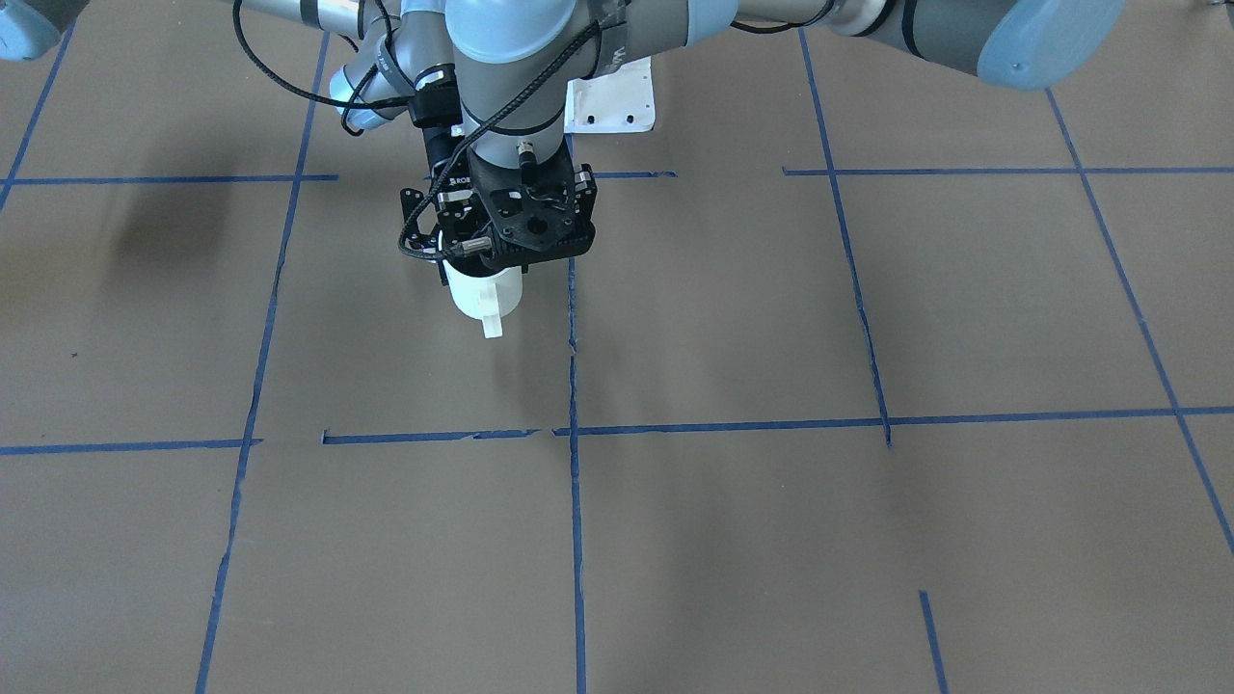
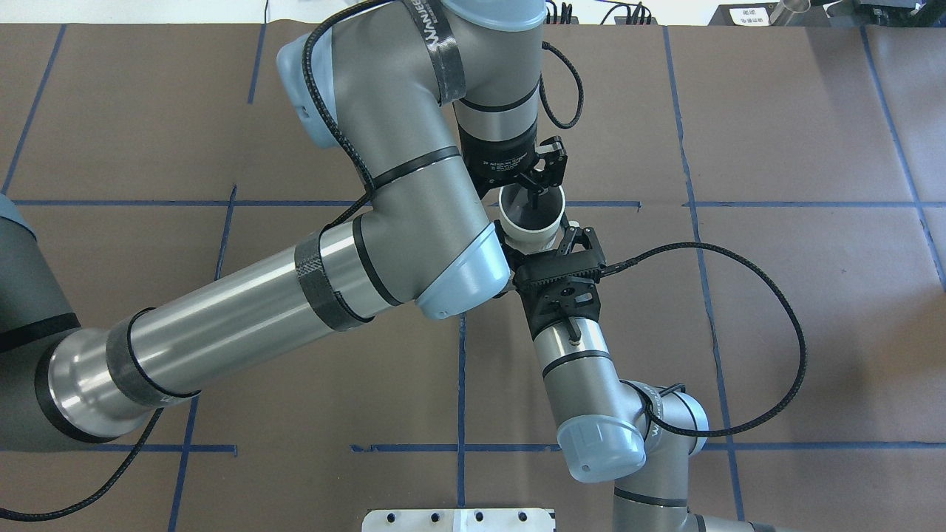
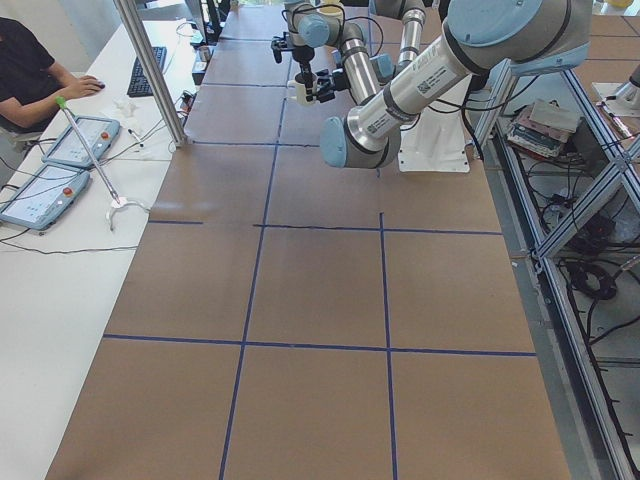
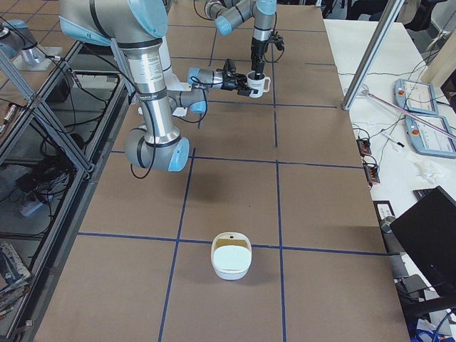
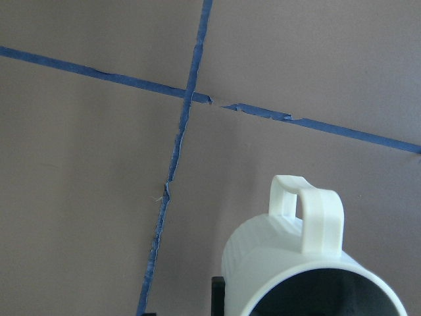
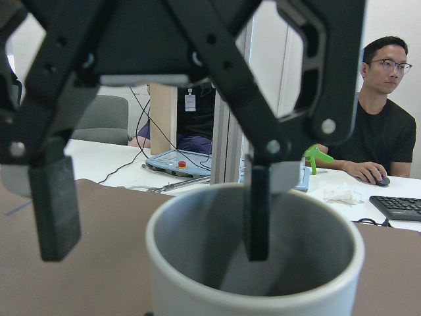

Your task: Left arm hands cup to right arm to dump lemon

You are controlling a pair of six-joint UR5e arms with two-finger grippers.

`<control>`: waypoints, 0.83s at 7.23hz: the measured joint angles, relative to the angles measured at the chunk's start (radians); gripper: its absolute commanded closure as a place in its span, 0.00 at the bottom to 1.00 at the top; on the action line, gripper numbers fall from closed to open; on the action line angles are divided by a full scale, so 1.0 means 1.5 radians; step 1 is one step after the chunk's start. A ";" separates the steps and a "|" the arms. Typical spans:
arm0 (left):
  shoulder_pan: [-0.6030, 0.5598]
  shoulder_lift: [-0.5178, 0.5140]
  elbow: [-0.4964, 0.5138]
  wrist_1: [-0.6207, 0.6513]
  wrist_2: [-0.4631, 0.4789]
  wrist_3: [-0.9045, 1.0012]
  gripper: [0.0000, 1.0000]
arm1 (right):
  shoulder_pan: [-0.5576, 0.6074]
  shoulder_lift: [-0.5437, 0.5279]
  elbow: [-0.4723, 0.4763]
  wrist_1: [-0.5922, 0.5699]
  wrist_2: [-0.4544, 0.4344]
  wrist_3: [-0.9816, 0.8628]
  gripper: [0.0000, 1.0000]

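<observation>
The white cup [image 2: 529, 230] hangs upright above the table, its squared handle [image 1: 493, 326] pointing away from the robot. My right gripper [image 2: 537, 241] reaches in level from the robot's side and is shut on the cup's body. From above, my left gripper [image 6: 156, 253] straddles the cup's wall. One of its fingers [image 6: 256, 217] hangs free inside the cup and the other stands clear outside it, so it is open. The cup's inside looks grey, and no lemon shows in it. The left wrist view looks down on the cup [image 5: 289, 263].
A white bowl [image 4: 231, 256] with a yellowish inside stands on the brown table toward my right end. The white base plate [image 2: 458, 519] sits at the robot's edge. Operators sit at a side bench [image 3: 60, 150] with tablets beyond the far edge.
</observation>
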 measured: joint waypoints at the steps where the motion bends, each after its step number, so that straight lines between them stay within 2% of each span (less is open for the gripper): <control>1: 0.000 0.000 0.001 -0.001 -0.001 0.000 0.66 | -0.001 0.000 0.002 0.000 -0.001 -0.005 0.87; 2: 0.000 0.000 0.001 -0.001 -0.002 0.000 0.89 | -0.001 0.000 0.004 0.000 -0.001 -0.010 0.85; 3: 0.000 0.000 0.000 -0.002 -0.002 0.000 1.00 | -0.002 -0.001 0.005 0.000 -0.001 -0.012 0.84; 4: -0.001 0.000 -0.002 -0.001 -0.003 -0.001 1.00 | -0.002 -0.001 0.005 0.000 -0.001 -0.013 0.72; 5: -0.001 0.000 -0.003 -0.001 -0.003 -0.001 1.00 | -0.002 -0.002 0.005 0.000 -0.002 -0.013 0.13; 6: -0.001 0.000 -0.004 0.000 -0.003 -0.001 1.00 | -0.004 -0.001 0.005 0.000 -0.002 -0.013 0.00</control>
